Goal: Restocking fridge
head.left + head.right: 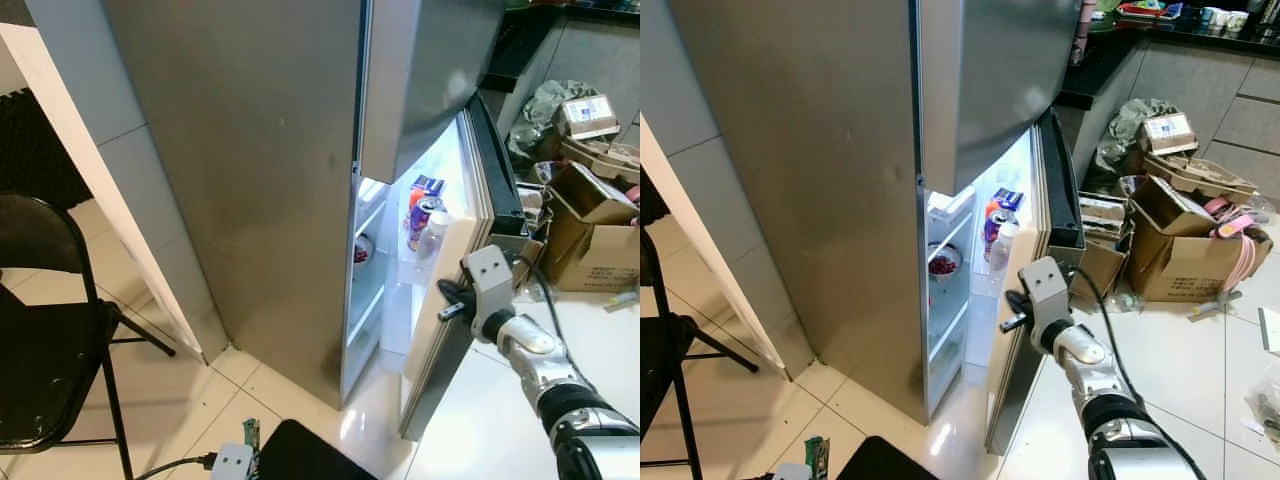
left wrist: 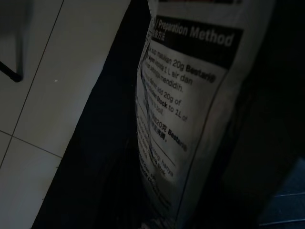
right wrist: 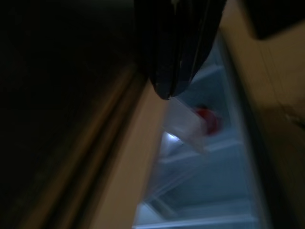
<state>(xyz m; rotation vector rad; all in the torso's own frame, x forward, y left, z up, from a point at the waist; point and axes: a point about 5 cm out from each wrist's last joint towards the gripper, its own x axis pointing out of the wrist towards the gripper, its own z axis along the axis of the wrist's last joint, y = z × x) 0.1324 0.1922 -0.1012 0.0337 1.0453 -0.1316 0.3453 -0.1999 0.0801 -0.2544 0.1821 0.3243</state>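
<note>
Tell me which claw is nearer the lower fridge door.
Right. The right claw is at the edge of the partly open lower fridge door. The left claw hangs low beside a printed white packet, away from the door.

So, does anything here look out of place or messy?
Yes. To the right of the fridge, torn cardboard boxes and loose rubbish lie scattered on the floor. The lower fridge door is only partly open, with the right gripper at its edge. Inside the fridge, nothing looks spilled.
</note>
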